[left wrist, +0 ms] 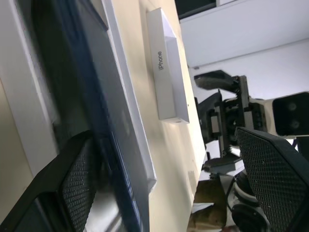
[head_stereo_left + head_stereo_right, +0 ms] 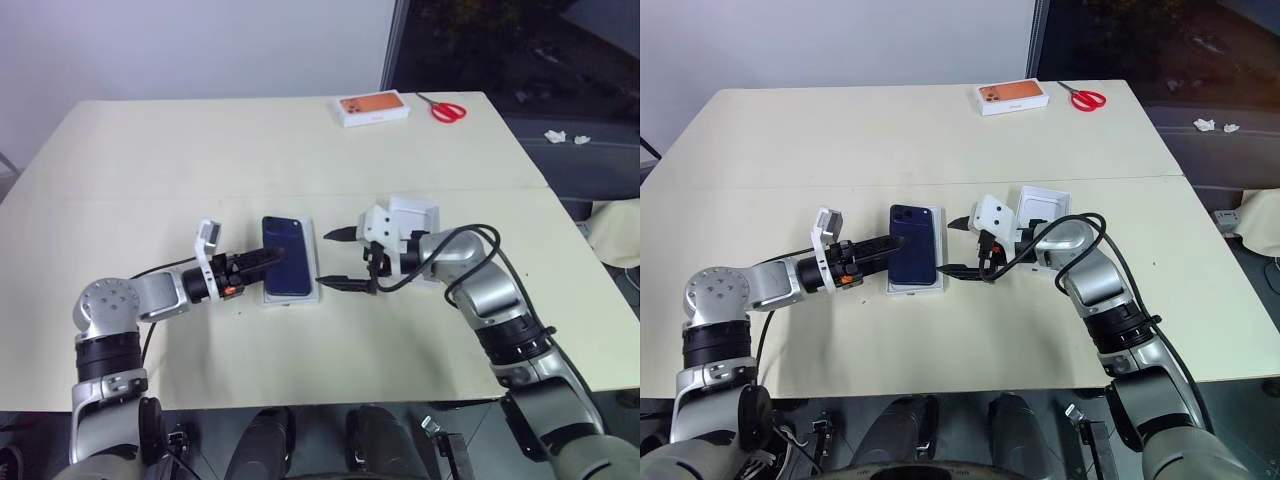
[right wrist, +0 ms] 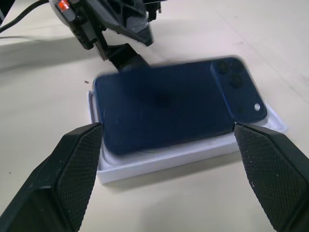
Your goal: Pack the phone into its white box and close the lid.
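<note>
Phone: we see the phone (image 2: 287, 256) at centre frame, lying askew on top of the white box (image 2: 312, 262), not seated in it.
Left jaws: our left gripper (image 2: 268, 257) stands wide, fingers over and under the phone's near left edge, gripping nothing.
Right jaws: our right gripper (image 2: 338, 258) is spread wide just right of the box, empty.
Lid: the lid (image 2: 416, 218) sits behind the right arm, right of centre.
Risk: we judge that a nudge could slide the glossy phone off the rim, or shove the light box.
Risk two: closing now would jam the lid on a tilted phone.
</note>
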You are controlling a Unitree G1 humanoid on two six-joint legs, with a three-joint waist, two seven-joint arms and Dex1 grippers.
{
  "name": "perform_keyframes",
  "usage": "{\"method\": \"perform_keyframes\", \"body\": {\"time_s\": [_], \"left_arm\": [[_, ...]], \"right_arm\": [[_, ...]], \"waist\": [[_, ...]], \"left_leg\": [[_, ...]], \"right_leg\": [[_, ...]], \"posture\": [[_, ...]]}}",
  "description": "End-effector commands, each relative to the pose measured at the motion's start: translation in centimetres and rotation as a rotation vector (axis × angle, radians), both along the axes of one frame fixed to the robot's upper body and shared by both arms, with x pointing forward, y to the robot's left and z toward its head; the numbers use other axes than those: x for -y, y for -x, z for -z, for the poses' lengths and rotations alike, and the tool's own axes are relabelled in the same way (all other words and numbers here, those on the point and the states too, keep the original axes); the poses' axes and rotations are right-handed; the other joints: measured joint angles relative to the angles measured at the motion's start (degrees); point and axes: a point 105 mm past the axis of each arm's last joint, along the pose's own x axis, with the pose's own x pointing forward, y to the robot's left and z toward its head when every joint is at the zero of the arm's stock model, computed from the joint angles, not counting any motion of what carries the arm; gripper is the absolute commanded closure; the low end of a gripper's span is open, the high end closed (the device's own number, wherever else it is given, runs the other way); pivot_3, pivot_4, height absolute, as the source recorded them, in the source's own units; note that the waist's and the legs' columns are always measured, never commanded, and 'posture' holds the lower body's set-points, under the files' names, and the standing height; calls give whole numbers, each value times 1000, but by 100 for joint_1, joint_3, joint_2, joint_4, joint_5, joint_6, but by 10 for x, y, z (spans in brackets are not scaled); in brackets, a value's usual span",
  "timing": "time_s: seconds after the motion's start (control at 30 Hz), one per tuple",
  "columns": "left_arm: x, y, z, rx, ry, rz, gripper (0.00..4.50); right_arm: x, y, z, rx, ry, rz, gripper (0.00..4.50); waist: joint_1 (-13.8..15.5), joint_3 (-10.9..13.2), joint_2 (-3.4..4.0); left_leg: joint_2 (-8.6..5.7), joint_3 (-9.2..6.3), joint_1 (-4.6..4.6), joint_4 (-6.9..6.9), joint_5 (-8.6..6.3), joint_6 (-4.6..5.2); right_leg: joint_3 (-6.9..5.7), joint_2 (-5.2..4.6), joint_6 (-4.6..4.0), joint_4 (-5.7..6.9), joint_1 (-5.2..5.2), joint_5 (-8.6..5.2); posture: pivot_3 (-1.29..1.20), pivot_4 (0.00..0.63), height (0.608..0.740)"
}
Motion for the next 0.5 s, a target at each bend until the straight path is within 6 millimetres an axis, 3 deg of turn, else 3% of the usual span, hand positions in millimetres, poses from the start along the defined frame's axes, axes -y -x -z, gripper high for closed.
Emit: {"method": "perform_keyframes", "body": {"time_s": [0.03, 0.5], "left_arm": [[2, 4, -15, 64, -7, 32, 57], [-30, 7, -24, 105, -94, -22, 57]], "right_arm": [[-5, -2, -12, 49, -20, -15, 0], [-7, -3, -12, 56, -20, -22, 0]], "waist": [[0, 0, 0], [-4, 1, 0]], "left_leg": [[0, 0, -1, 0, 0, 0], [0, 0, -1, -2, 0, 0]], "right_leg": [[0, 0, 0, 0, -1, 0], [1, 0, 0, 0, -2, 0]], "posture": [[0, 150, 740], [0, 150, 740]]}}
